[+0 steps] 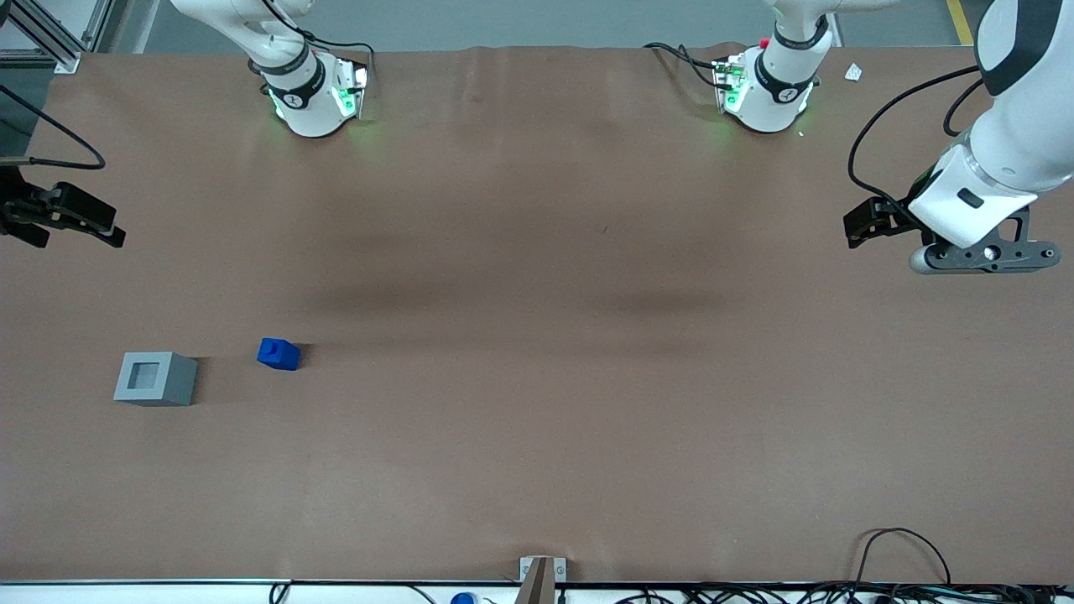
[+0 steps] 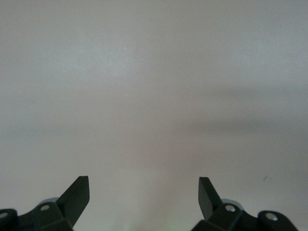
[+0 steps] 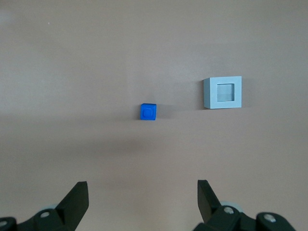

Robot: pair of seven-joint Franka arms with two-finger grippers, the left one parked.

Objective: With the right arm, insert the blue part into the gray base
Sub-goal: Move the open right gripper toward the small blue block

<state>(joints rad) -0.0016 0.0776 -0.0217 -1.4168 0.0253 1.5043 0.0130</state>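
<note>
overhead, tool (image 3: 142, 199) gapes above brown table (image 1: 537, 436), blue part (image 3: 148, 112) apart.

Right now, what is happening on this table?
The right arm's gripper hangs open above the working arm's end of the table and holds nothing. The blue part sits on the table beside the gray base, apart from it and not touching. The base's square recess faces up with nothing in it. So the insertion has not begun: the part is not yet grasped.
</note>
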